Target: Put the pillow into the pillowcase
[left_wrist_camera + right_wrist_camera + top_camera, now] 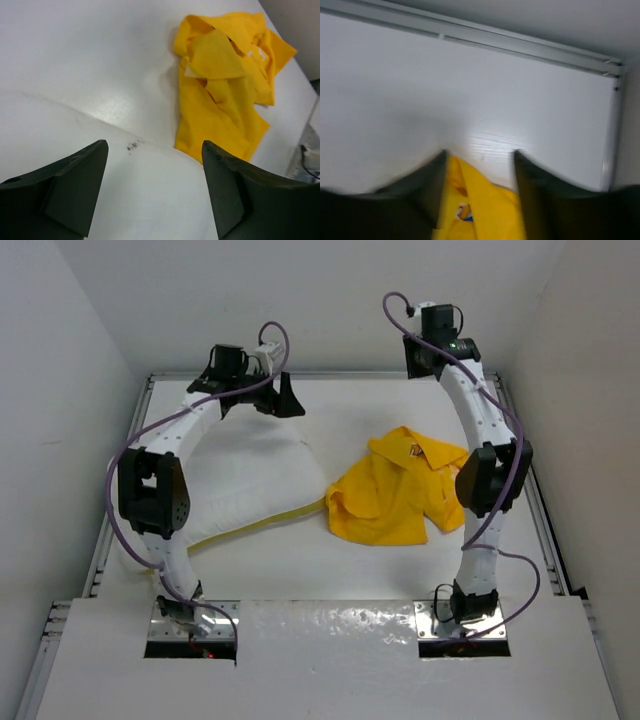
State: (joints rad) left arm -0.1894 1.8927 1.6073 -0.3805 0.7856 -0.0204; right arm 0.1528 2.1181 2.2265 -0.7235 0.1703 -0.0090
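Observation:
The white pillow (250, 480) lies left of centre, with a yellow strip along its near edge. It fills the lower left wrist view (50, 130). The crumpled yellow pillowcase (395, 490) lies to its right, touching the pillow's right corner, and also shows in the left wrist view (220, 85). My left gripper (280, 403) is open and empty above the pillow's far edge (154, 150). My right gripper (420, 362) is closing and empty, raised over the pillowcase's far edge (479, 155). Yellow cloth (485, 210) with a bit of print shows between its fingers, below them.
White walls enclose the table on three sides. A metal rail (520, 42) runs along the far edge, and more rails (545, 510) run along the sides. The arm bases stand at the near edge.

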